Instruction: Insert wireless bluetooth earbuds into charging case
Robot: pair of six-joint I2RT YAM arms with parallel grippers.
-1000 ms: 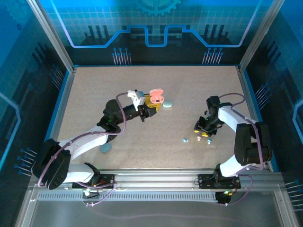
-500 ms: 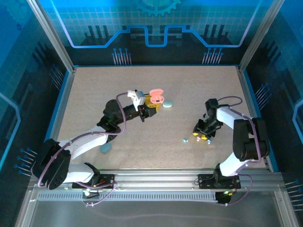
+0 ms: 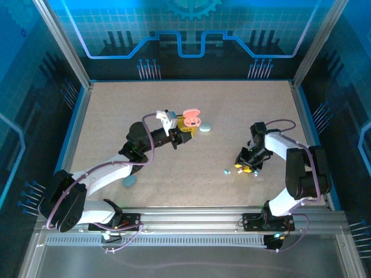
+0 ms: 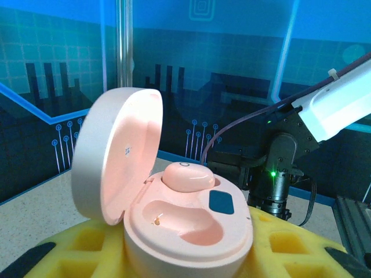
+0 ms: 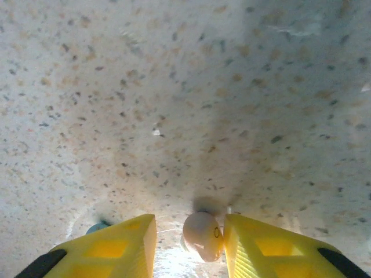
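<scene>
**Top external**
- Left pincer [image 3: 186,123]: clamped on the open pink case [image 3: 192,117], held left of centre and towards the far side of the speckled worktop [image 3: 116,116].
- Right pincer [image 3: 246,168]: low over the worktop at near right; jaw gap too small to read from here.
- Pale blue earbud [image 3: 226,171]: loose on the worktop, just left of the right pincer.
- Closed teal case [image 3: 205,127]: just right of the pink case.
- Second teal case [image 3: 130,181]: near left, beside the left arm.

**Left wrist**
- Yellow pads [image 4: 81,246]: pressed to either side of the pink case [image 4: 185,231], low on its body.
- Lid [image 4: 116,153]: stands raised at the left.
- Pink earbud [image 4: 185,175]: seated in the far socket.
- Near socket [image 4: 179,223]: empty; a dark blue patch [image 4: 221,201] lies at its right.
- A white-and-black arm link [image 4: 290,150] with a green light stands behind the case, at far right.

**Right wrist**
- Right pincer [image 5: 189,231]: jaws apart, straddling a whitish earbud [image 5: 203,236] that lies on the worktop.
- The whitish earbud sits close against the right finger [image 5: 261,249]; a clear gap separates it from the left finger [image 5: 116,246].
- It is rounded and pale, with a small ring mark on its right side.
- A pale blue piece [image 5: 97,227] shows just beyond the left finger, partly hidden by it.
</scene>
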